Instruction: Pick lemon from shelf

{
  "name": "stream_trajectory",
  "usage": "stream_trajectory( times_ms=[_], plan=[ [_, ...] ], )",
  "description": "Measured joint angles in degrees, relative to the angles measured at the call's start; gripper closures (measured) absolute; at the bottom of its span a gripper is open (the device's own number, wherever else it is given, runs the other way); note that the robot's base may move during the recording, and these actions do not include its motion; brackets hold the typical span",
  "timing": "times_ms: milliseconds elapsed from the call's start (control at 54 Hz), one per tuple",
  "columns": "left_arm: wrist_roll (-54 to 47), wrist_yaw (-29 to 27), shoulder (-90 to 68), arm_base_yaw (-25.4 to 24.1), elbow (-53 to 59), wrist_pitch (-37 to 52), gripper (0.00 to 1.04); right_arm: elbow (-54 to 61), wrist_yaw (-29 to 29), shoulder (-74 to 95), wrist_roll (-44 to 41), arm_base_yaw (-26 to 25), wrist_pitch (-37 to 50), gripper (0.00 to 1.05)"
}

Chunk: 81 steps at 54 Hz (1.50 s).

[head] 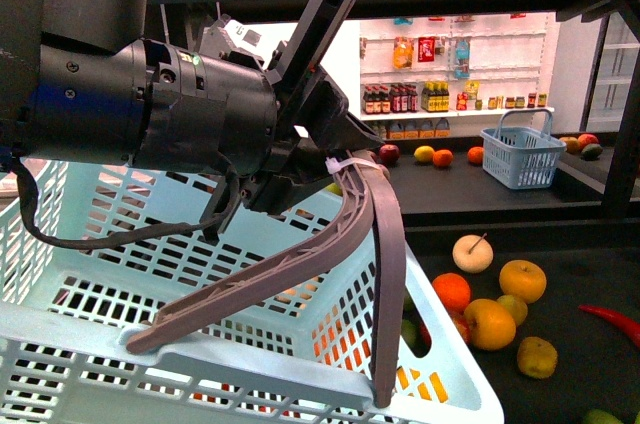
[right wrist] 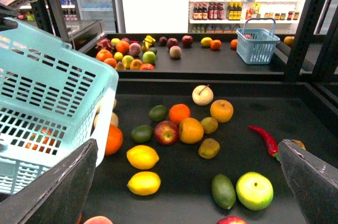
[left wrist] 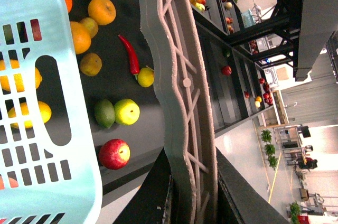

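Jaws of the right gripper [right wrist: 187,145] stand wide apart over the near tier of the shelf [right wrist: 296,113]. The lemon [right wrist: 142,156] lies there among loose fruit, left of centre and near the right side of the pale blue basket [right wrist: 47,102], with a second lemon [right wrist: 143,183] just nearer. The left gripper [head: 340,159] is clamped on the basket's grey handle [head: 300,254].
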State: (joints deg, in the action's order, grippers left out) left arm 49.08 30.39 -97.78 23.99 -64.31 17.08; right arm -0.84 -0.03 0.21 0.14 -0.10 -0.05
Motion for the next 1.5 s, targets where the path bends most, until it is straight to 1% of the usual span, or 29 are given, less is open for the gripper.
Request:
stream_trajectory(
  times_ms=[611, 834, 1149, 1167, 1223, 1242, 1260, 1316, 1371, 1390, 1445, 1501],
  plan=[
    [0.1, -0.5, -1.0, 2.2, -0.7, 1.5, 0.93, 0.0, 0.0, 0.0, 0.0, 0.0, 0.0, 0.02],
    [-0.8, -1.9, -2.0, 2.3, -1.2, 0.6, 0.93, 0.0, 0.0, 0.0, 0.0, 0.0, 0.0, 0.02],
    [-1.2, -1.9, -2.0, 2.3, -1.3, 0.6, 0.93, 0.0, 0.0, 0.0, 0.0, 0.0, 0.0, 0.02],
    [-1.2, -1.9, -2.0, 2.3, -1.3, 0.6, 0.93, 0.0, 0.6, 0.1, 0.0, 0.2, -0.2, 0.02],
    [-1.2, -1.8, -2.0, 2.3, -1.3, 0.6, 0.93, -1.8, 6.9, 3.4, 0.1, 1.5, -5.0, 0.02],
    [-1.2, -1.7, -2.0, 2.3, -1.3, 0.6, 0.93, -2.1, 7.6, 4.4, 0.3, 1.5, -5.4, 0.02],
    [-1.2, -1.8, -2.0, 2.3, -1.3, 0.6, 0.93, -2.7, 8.2, 6.6, 0.5, 1.2, -5.6, 0.02],
    [-1.2, -1.9, -2.0, 2.3, -1.3, 0.6, 0.93, -4.0, 6.5, 12.6, 1.2, -0.7, -4.0, 0.02],
    [-1.3, -1.9, -2.0, 2.3, -1.3, 0.6, 0.93, -5.8, 2.1, 21.3, 2.3, -4.4, 0.5, 0.02],
    [-1.3, -1.9, -2.0, 2.3, -1.3, 0.6, 0.93, -6.3, 1.7, 22.9, 2.4, -5.2, 1.4, 0.02],
    [-1.3, -1.9, -2.0, 2.3, -1.3, 0.6, 0.93, -9.4, -3.2, 33.2, 3.3, -9.7, 7.5, 0.02],
    [-1.2, -1.9, -2.0, 2.3, -1.3, 0.6, 0.93, -13.0, -6.6, 42.5, 3.8, -13.0, 12.3, 0.02]
  ],
)
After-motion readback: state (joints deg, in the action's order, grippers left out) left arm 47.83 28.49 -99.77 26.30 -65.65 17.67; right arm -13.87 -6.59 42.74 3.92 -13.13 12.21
